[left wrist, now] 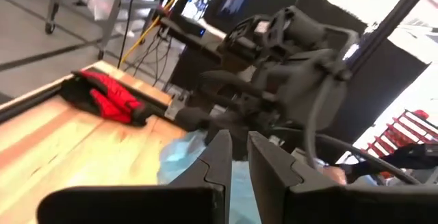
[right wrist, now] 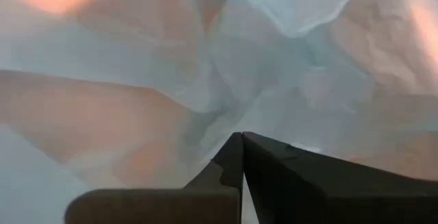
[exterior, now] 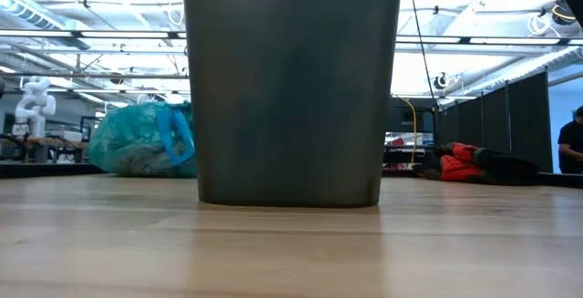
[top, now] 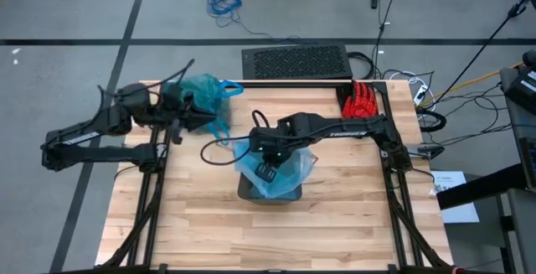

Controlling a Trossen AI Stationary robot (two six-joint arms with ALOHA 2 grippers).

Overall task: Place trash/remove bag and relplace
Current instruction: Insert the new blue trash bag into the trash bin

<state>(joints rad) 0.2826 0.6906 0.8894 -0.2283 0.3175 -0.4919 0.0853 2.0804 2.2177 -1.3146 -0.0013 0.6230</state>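
Fingers of right gripper (top: 270, 172) clenched inside sky-blue bag (top: 295, 173); left gripper's (left wrist: 236, 157) state unclear.

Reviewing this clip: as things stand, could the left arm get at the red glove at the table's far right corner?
Probably not easily. The red glove lies across the table from the left pincer, which sits beside the teal bag, and the right arm stretches across between them.

- bin (exterior: 290, 88) dead centre on tabletop (exterior: 291, 252), upright
- teal bag (exterior: 137, 140) behind it, blue handle loop (exterior: 175, 138) showing
- red glove (exterior: 458, 163) far side
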